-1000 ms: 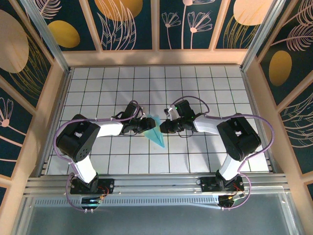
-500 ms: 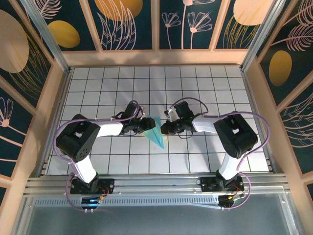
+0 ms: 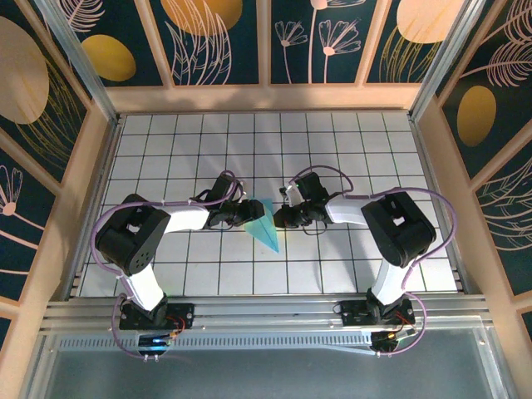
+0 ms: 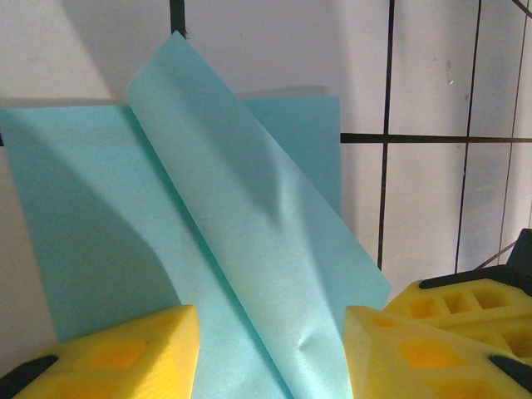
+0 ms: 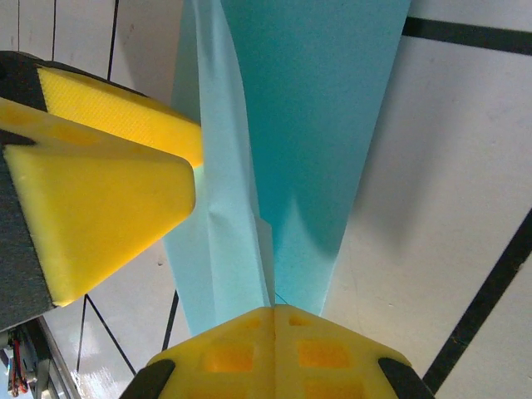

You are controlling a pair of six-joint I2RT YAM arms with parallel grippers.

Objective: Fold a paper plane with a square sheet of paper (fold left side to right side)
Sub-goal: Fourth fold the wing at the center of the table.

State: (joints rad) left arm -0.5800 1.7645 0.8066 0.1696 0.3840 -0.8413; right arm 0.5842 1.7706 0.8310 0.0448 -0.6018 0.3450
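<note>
Your plane (image 3: 266, 226) is lying on the bench (image 3: 332, 133), nose pointing toward the arm bases, between the two claws. Your left claw (image 4: 270, 357) is standing half parted, straddling the plane's raised flap. Your right claw (image 5: 274, 320) is clenching fully shut, pinching the plane's center fold just beside the left claw's pad.

White tiled tabletop (image 3: 332, 274) lying under dark grid lines; navy wall panels (image 3: 216, 50) showing gold ovals; aluminium rail (image 3: 266, 312) running along near edge.
</note>
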